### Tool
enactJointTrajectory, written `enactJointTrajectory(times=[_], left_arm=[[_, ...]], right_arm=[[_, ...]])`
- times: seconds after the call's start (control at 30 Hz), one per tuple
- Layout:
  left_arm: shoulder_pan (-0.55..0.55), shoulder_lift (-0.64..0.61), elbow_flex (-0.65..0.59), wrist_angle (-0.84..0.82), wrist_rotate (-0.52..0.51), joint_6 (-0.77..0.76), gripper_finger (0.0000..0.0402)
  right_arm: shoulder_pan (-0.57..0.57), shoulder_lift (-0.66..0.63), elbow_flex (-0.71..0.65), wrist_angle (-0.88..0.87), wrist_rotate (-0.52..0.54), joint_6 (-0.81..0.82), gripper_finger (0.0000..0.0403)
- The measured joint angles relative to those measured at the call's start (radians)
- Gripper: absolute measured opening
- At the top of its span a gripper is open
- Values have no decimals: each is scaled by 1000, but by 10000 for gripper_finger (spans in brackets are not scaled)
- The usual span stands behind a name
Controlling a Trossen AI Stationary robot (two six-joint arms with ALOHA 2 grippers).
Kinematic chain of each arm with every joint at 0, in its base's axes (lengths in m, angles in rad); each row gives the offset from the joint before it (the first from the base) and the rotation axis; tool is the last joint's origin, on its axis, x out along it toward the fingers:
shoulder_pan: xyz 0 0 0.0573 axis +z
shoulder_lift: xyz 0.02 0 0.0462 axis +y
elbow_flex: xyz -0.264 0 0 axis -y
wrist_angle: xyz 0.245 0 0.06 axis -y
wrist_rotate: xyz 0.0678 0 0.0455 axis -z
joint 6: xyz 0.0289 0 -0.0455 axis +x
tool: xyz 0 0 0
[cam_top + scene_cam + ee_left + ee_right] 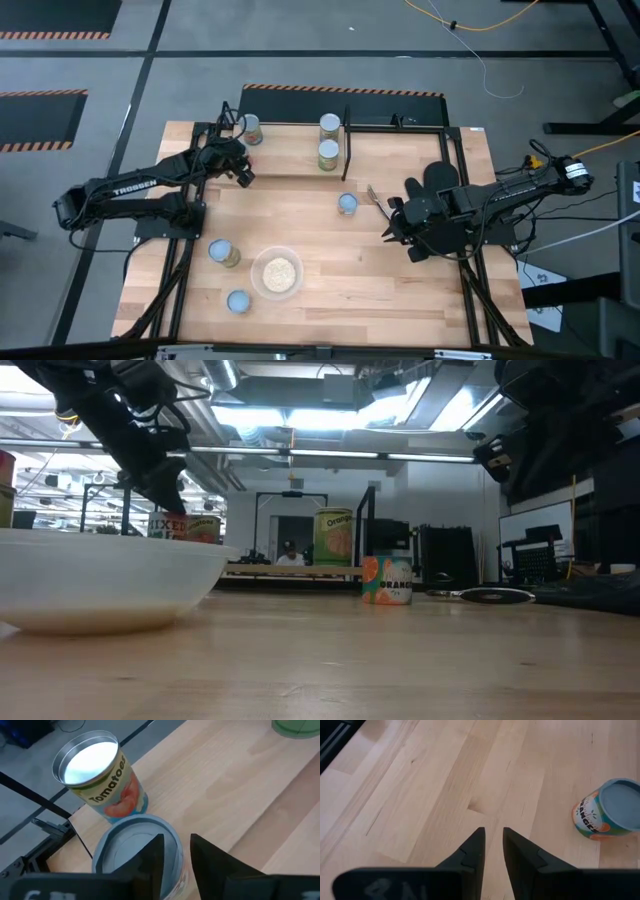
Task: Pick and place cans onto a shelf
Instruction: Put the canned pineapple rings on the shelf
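I hover my left gripper [172, 852], fingers nearly together and gripping nothing, over a blue-lidded can [137, 850] on the shelf [290, 150] beside the tomato can [102, 775]. My right gripper [492, 845], nearly closed and empty, waits near the orange can [607, 810].

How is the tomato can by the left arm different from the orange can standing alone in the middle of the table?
The tomato can stands on the shelf with a bright silvery top and red tomatoes pictured. The orange can stands on the tabletop with a pale blue top and orange lettering. Both are upright small cans.
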Motion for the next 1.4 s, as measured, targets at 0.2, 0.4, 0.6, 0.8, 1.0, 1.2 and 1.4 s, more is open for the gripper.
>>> enactJointTrajectory(times=[0.2, 0.4, 0.6, 0.8, 1.0, 1.2, 1.4], left_arm=[[-9, -2, 4, 21, -1, 0, 91], [-24, -2, 75, 24, 13, -1, 93], [-75, -3, 228, 8, 114, -77, 89], [-210, -3, 372, -132, 233, -243, 89], [-421, -3, 391, -231, 242, -514, 89], [-649, 33, 391, -324, 306, -848, 89], [-858, 112, 392, -326, 424, -1227, 89]], right_arm=[[0, 0, 0, 0, 0, 0, 72], [0, 0, 0, 0, 0, 0, 72], [0, 0, 0, 0, 0, 0, 72], [0, 0, 0, 0, 0, 0, 72], [0, 0, 0, 0, 0, 0, 72], [0, 0, 0, 0, 0, -5, 72], [0, 0, 0, 1, 0, -23, 72]])
